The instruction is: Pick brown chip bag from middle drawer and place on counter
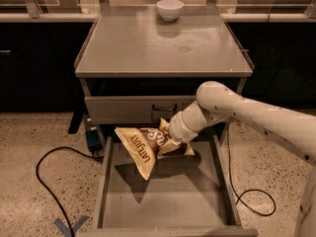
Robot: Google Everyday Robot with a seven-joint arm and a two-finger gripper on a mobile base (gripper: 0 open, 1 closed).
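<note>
— While the middle drawer [163,204] stands open nearest the camera, how much of its floor is free?
— Nearly all of it. Only the bag's shadow lies there, between low walls at left and right.
— And the brown chip bag [140,147]?
— Clear of the floor, above the drawer's back half, tilted, its "LATE JULY" end pointing down. The gripper [170,136] is clamped on its right end, and the arm [247,112] reaches in from the right, above the drawer's right wall.
— Behind that?
— The closed drawer [118,110] with the dark handle sits just behind the bag. Higher up, the counter [148,48] lies open from its front edge back to a white bowl [170,9] at the far edge.
</note>
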